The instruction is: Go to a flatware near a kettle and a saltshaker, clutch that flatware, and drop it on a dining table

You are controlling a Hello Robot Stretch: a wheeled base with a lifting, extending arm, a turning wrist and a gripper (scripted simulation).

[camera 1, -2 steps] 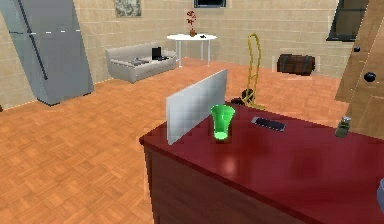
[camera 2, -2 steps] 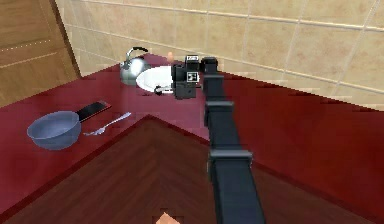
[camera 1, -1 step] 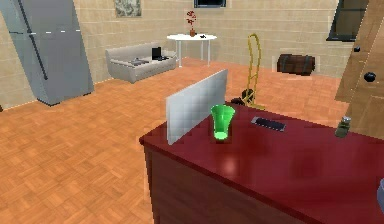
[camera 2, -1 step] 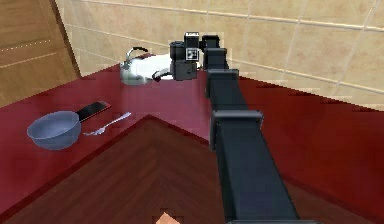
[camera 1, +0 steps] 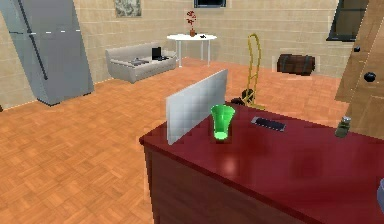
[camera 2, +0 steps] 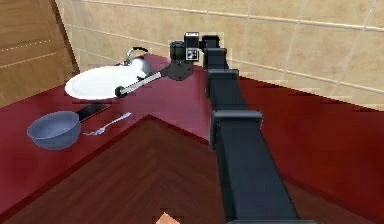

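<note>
Two small things lie nearest me on the dark red worktop (camera 2: 330, 150) in the arm side view: a blue bowl (camera 2: 55, 130) and, just right of it, a fork (camera 2: 110, 124), a pale slim piece lying flat close to the worktop's inner edge. Just past it lies a dark flat phone (camera 2: 93, 110). My arm (camera 2: 240, 130) runs out over the worktop. Beyond the phone sits the flatware, a white plate (camera 2: 90, 85), with a silvery kettle behind it. My fingers (camera 2: 145, 83) point leftward across the plate's edge. With the plate behind them I cannot tell whether they hold anything, nor how they are set. The flatware lies right at them.

In the forward view, the front worktop (camera 1: 260, 175) carries a green vase (camera 1: 221, 122) beside a pale upright panel (camera 1: 195, 105), with a dark flat slab (camera 1: 268, 124) a little farther back. Across the wooden floor (camera 1: 80, 140) stand a yellow hand truck (camera 1: 253, 75), a grey sofa (camera 1: 142, 60), a grey fridge (camera 1: 50, 45), a dark chest (camera 1: 296, 64) and, farthest, a round white table (camera 1: 192, 38)
</note>
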